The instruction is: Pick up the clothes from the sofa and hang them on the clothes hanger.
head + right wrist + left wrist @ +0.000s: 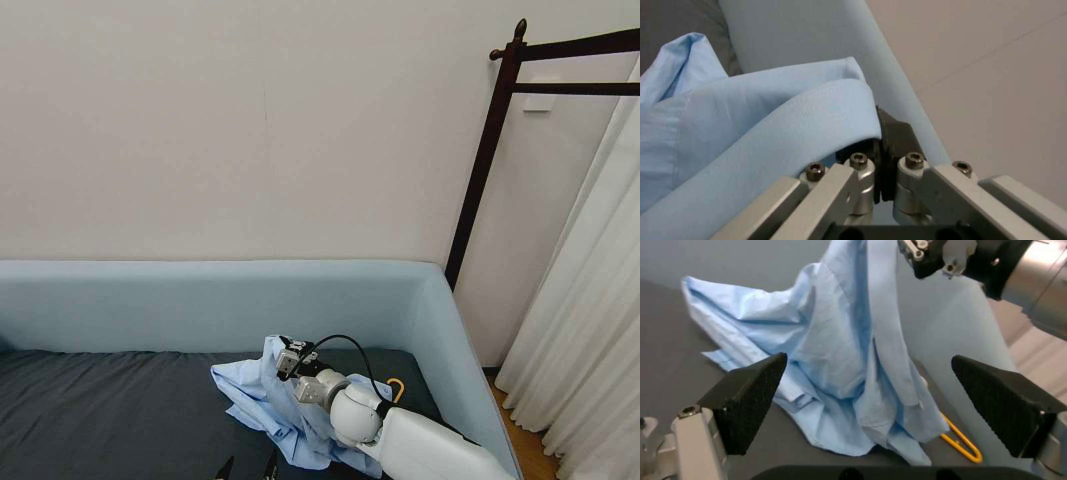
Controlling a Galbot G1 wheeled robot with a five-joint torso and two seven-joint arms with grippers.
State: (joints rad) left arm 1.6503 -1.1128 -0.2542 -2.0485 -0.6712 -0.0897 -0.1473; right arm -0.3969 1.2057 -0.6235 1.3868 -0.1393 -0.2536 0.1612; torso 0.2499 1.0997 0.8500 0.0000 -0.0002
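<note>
Nearest the robot, the left gripper [248,466] hung low over the dark seat cushion [100,410] of the sofa [200,300], its two black fingers [747,400] spread wide apart and holding nothing, pointed toward the crumpled cloth ahead of it. Just beyond, the white right arm reached in from the robot's right, and the right gripper [288,362] was pinching a fold of the light blue shirt [270,405] at its highest point. The right wrist view showed the fingers pressed together on the fabric [740,125], the cloth bulging out over them. From that pinch the shirt [840,365] hung down in a tent-like drape, its lower part lying bunched on the seat cushion near the sofa's right-hand corner. An orange hanger [397,388] lay on the cushion just beside the shirt, on the side nearer the armrest, one end tucked under the hem [960,442]. Behind rose the sofa's pale blue backrest and a bare wall [250,130]. Farthest off, past the armrest, stood the dark wooden clothes rack [490,140], with a white curtain [590,330] at its side
</note>
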